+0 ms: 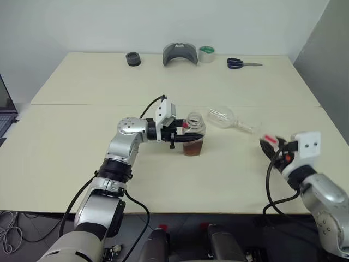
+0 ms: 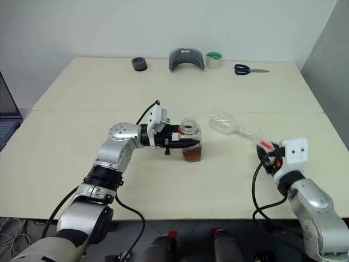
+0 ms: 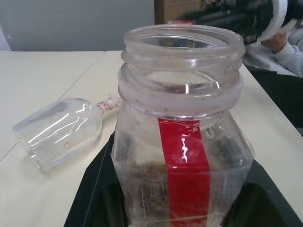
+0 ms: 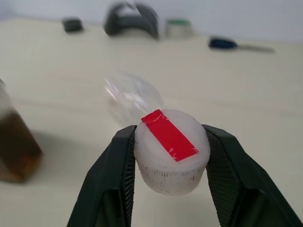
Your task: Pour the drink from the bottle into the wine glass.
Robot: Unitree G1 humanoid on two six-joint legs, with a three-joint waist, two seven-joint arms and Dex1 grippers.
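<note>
Both jaws clamped | L gripper [image 1: 188,132]: bottle [image 1: 193,136] | R gripper [image 4: 169,156]: cap [image 4: 170,151]

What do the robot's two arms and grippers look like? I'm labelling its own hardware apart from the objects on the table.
Both arms are made of rounded silver-grey metal segments joined by black rings, with black cables looping loosely alongside. Each wrist carries a white boxy camera housing. The left gripper and the right gripper each have two black fingers; the right gripper's fingers are broad, tapering, and finely textured on their inner pads.
</note>
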